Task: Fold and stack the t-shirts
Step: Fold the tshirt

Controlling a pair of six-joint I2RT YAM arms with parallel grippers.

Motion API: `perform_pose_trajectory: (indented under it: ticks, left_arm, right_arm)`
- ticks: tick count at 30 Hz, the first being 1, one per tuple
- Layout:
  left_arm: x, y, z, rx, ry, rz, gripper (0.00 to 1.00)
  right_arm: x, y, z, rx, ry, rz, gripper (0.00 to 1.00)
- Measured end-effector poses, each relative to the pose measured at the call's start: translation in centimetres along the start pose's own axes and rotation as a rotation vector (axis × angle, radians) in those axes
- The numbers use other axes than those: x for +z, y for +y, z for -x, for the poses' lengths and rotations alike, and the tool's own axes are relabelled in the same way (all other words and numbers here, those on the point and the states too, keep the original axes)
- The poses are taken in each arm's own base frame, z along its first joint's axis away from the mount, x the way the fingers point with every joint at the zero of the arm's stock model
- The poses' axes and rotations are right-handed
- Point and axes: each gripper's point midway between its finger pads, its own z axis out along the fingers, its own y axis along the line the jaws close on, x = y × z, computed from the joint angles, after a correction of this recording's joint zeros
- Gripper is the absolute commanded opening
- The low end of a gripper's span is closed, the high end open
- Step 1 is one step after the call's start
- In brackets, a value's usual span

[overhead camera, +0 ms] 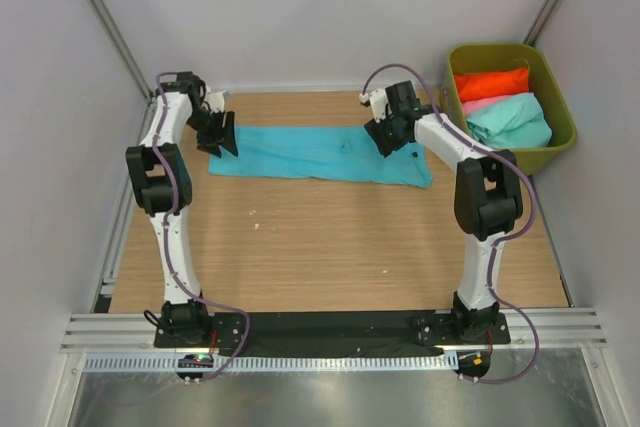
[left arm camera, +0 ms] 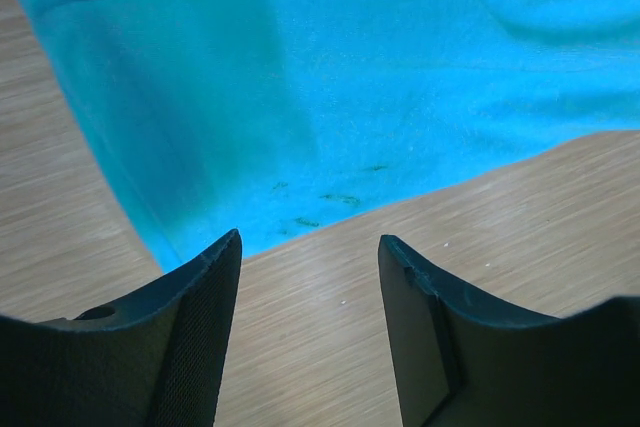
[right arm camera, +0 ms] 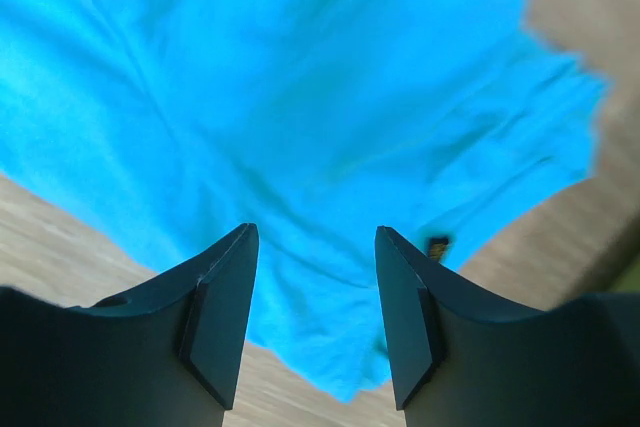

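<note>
A turquoise-blue t-shirt (overhead camera: 315,153) lies folded into a long strip across the far part of the table. My left gripper (overhead camera: 220,137) hangs open at its left end, its jaws over the cloth near the shirt's edge (left arm camera: 330,117). My right gripper (overhead camera: 392,135) is open above the strip's right end, the cloth (right arm camera: 300,107) showing between its empty jaws. An orange-red t-shirt (overhead camera: 492,82), a pink t-shirt (overhead camera: 480,105) and a mint-green t-shirt (overhead camera: 512,119) lie in the bin.
The olive-green plastic bin (overhead camera: 560,112) stands at the back right, beside the right arm. White walls close in the wooden table (overhead camera: 330,247) on three sides. A metal rail (overhead camera: 330,327) carries both arm bases at the near edge.
</note>
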Motion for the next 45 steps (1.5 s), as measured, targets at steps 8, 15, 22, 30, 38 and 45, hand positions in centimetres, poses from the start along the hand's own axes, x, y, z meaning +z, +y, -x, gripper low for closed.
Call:
perform_pose_trajectory:
  ticks: [8,15,22,30,38,45]
  left_arm:
    - [3.3,0.8,-1.4,-0.022,0.076,-0.012,0.58]
    - [4.1,1.2,-1.2,-0.012,0.085,0.02,0.58]
    - [4.3,1.4,-1.4,-0.005,0.094,0.043,0.57]
    - [3.8,1.2,-3.6,-0.009,0.134,0.073,0.55]
    - [2.5,-1.6,-11.3,0.008,0.293,0.107,0.56]
    - [-0.4,-6.9,-15.4,0.147,0.32,0.134,0.57]
  right_arm:
    - [0.8,2.7,-5.1,0.144,0.122,0.103,0.57]
    - [1.5,1.0,-4.6,0.24,0.108,0.08,0.57]
    - [5.2,1.3,-6.1,0.272,0.175,0.094,0.57]
    - [8.2,-1.0,-2.1,0.282,0.107,0.049,0.6]
    - [11.1,-3.6,1.6,0.288,0.016,-0.014,0.64]
    - [11.7,-5.6,4.5,0.279,-0.063,-0.102,0.67]
